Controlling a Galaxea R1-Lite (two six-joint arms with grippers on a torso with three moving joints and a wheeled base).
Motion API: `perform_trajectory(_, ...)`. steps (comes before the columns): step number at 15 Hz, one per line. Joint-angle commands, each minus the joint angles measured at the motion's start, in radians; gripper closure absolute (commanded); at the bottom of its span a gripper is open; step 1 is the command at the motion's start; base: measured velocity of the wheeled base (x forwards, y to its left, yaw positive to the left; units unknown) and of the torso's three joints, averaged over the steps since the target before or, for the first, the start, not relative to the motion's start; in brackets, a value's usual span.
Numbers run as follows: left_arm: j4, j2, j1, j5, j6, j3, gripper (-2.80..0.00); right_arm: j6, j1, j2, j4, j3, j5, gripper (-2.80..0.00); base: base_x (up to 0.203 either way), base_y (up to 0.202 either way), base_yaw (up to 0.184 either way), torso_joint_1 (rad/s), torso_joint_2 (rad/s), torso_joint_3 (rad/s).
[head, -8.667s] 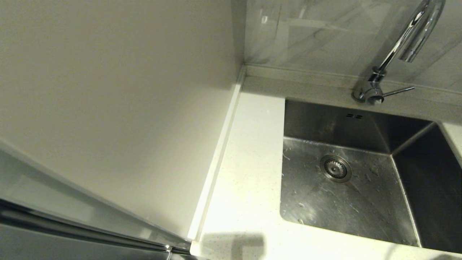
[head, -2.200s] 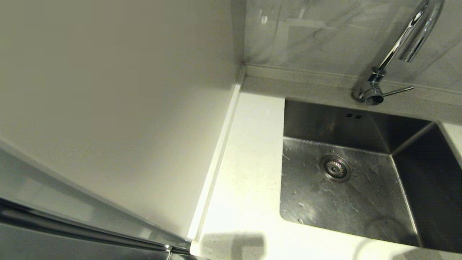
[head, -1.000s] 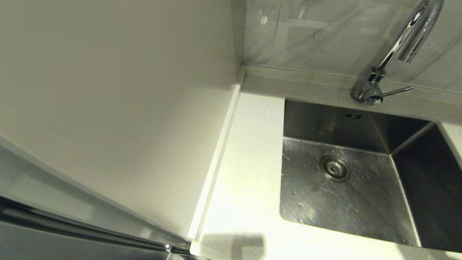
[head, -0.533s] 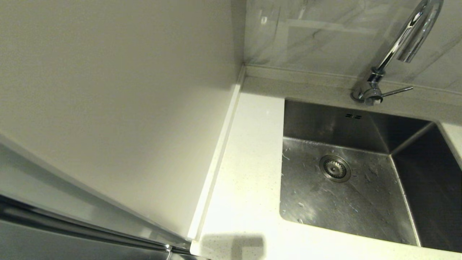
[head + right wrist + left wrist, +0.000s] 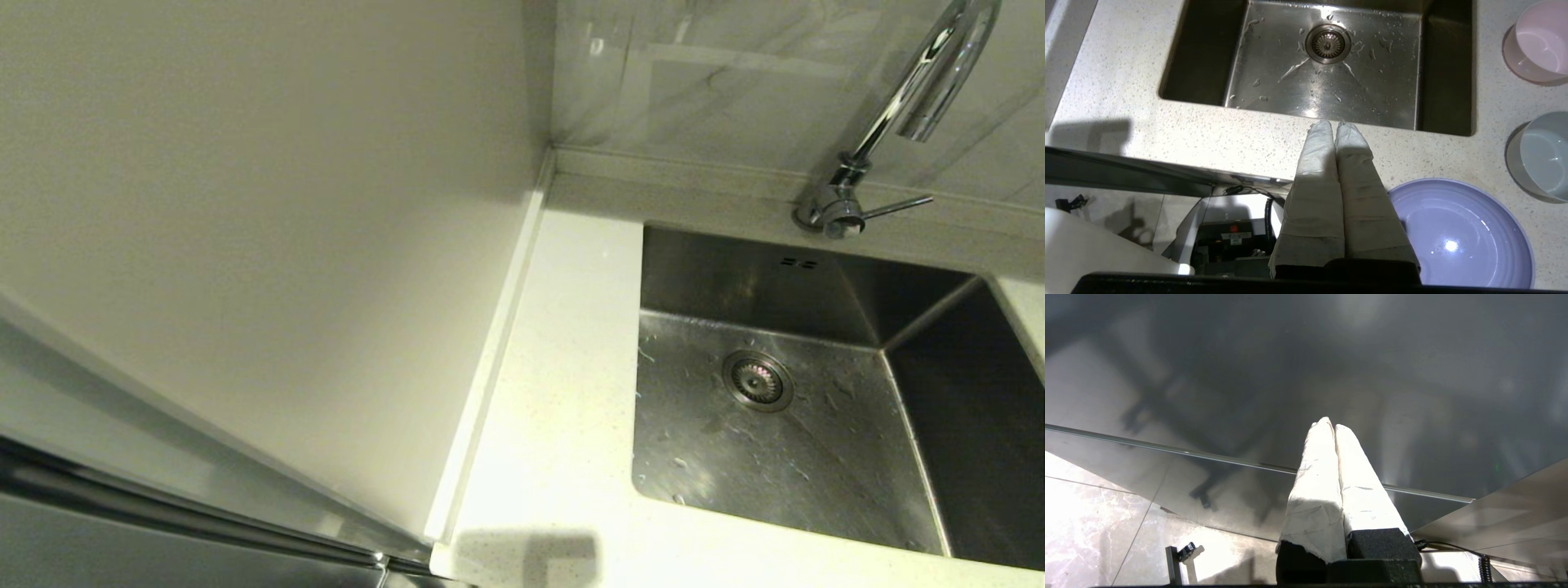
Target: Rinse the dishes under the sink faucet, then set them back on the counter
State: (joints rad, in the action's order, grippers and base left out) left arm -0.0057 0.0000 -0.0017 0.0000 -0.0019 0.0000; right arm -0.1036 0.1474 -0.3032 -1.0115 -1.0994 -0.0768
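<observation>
Right wrist view – right gripper (image 5: 1335, 123) jaws together, lilac plate (image 5: 1466, 237) just beside, untouched

right gripper (image 5: 1334, 122): white-wrapped fingers pressed together, holding nothing, raised over the front edge strip of the sink (image 5: 1327, 61), tips pointing toward the basin | left gripper (image 5: 1331, 424): fingers closed tip to tip, nothing held, parked low, away from the sink | neither arm visible in head view
</observation>
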Motion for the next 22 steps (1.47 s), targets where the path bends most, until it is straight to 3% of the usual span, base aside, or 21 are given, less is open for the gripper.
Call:
perform_trajectory(1,0.000,0.000,0.000,0.000,-0.001,0.003,0.00,0.004,-0.005,0.018,0.018,0.022,0.000,0.00,0.000,0.000,0.000,0.000,0.00,0.000)
perform_trajectory(7,0.000,0.000,0.000,0.000,-0.001,0.003,0.00,0.016,-0.101,0.043,0.067,0.068,0.020,0.00,0.000,0.000,0.000,0.000,0.00,0.000)
perform_trajectory(10,0.000,0.000,0.000,0.000,-0.001,0.003,0.00,0.039,-0.159,0.140,0.068,0.146,0.071,0.00,0.000,0.000,0.000,0.000,0.00,0.000)
perform_trajectory(17,0.000,0.000,0.000,0.000,-0.001,0.002,0.00,0.107,-0.158,0.302,0.163,0.375,0.090,0.00,0.000,0.000,0.000,0.000,0.00,0.000)
perform_trajectory(20,0.000,0.000,0.000,0.000,-0.001,0.003,0.00,0.109,-0.157,0.304,0.187,0.406,0.094,0.00,0.000,0.000,0.000,0.000,0.00,0.000)
perform_trajectory(22,0.000,0.000,0.000,0.000,-0.001,0.002,0.00,0.108,-0.158,0.304,0.276,0.463,0.094,0.00,0.000,0.000,0.000,0.000,0.00,0.000)
